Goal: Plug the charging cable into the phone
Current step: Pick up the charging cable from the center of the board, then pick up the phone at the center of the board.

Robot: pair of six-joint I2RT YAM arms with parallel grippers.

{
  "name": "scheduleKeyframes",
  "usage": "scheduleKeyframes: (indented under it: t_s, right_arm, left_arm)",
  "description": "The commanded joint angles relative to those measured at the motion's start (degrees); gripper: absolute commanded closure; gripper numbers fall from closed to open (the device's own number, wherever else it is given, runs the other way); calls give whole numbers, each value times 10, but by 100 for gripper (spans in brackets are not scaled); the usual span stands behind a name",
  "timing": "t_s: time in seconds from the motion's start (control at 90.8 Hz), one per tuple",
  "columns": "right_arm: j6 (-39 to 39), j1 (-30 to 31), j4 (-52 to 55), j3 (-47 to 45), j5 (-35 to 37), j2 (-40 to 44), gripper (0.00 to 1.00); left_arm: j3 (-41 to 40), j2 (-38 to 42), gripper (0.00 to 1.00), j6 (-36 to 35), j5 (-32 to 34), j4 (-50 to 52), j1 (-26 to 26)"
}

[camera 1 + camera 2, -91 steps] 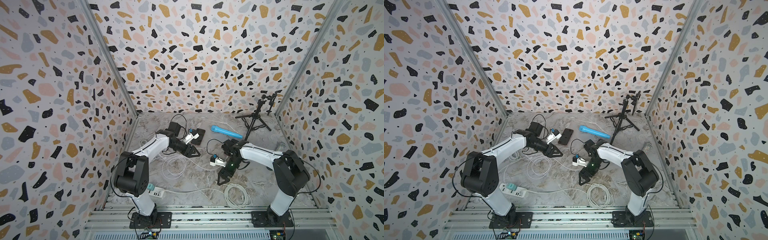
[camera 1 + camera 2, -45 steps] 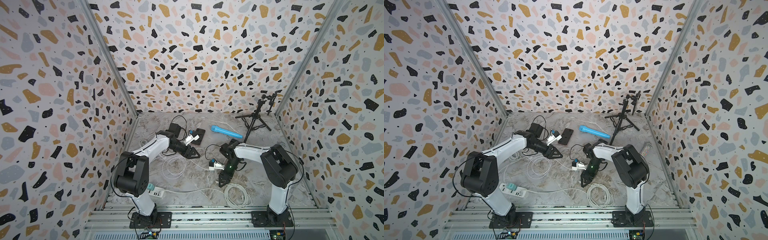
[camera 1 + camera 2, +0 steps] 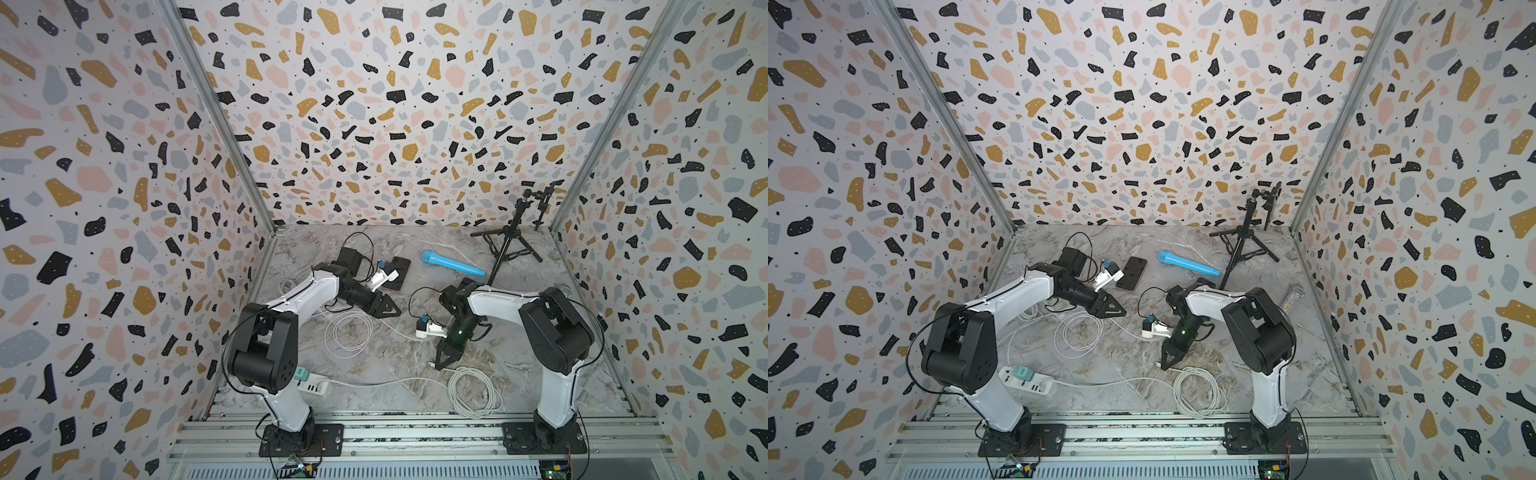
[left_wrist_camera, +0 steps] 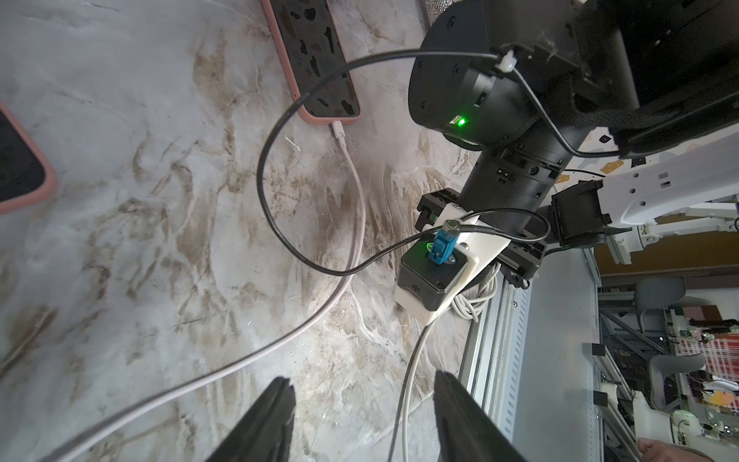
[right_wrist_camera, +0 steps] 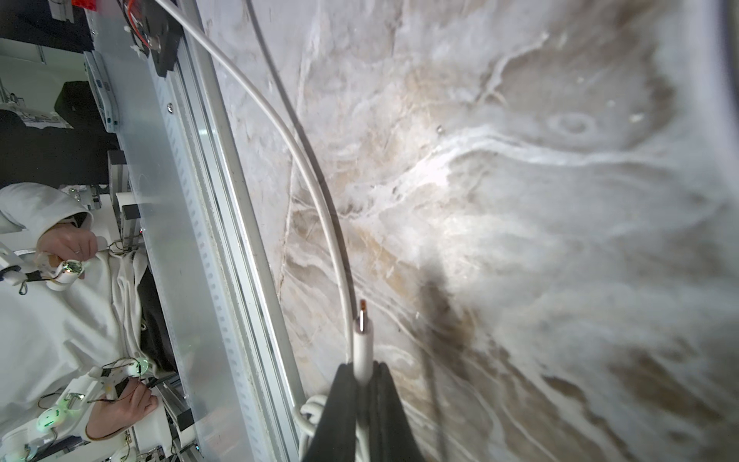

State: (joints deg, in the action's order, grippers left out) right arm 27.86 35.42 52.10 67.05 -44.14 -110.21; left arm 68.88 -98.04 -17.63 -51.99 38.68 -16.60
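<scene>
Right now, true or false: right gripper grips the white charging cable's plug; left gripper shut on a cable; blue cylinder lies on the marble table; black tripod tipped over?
1. The right gripper is shut on the white charging cable's plug. True.
2. The left gripper is shut on a cable. False: the left gripper is open and empty.
3. The blue cylinder lies on the marble table. True.
4. The black tripod has tipped over. False: the black tripod stands upright.

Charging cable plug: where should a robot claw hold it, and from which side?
On the stiff white sleeve just behind the metal tip, coming from the cable end and pinching its broad sides. The right gripper holds it so in the right wrist view: the tip sticks out free ahead, which should let it enter a port.
</scene>
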Motion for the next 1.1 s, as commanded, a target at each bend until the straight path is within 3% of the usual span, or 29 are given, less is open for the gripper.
scheduleKeyframes:
  t_s: [0.0,0.187,0.407,0.606,0.782,1.09]
  right_arm:
    - [-10,-9,-13,-4,-32,39,100]
    - [-62,-34,-81,-28,-24,98,100]
    - [-229,-70,-288,-108,-46,170,100]
    - [-281,-71,-367,-149,-20,193,100]
    - [-323,-74,-422,-177,1,203,100]
    - [-375,-76,-478,-218,38,251,100]
  left_arm:
    - [0,16,40,12,-7,-11,6]
    - [22,11,40,92,44,-59,7]
    - [101,-58,34,223,170,-107,7]
    - [240,-163,24,180,339,-64,-35]
    - [345,-255,16,164,395,-29,-71]
    - [421,-338,10,152,519,-14,-94]
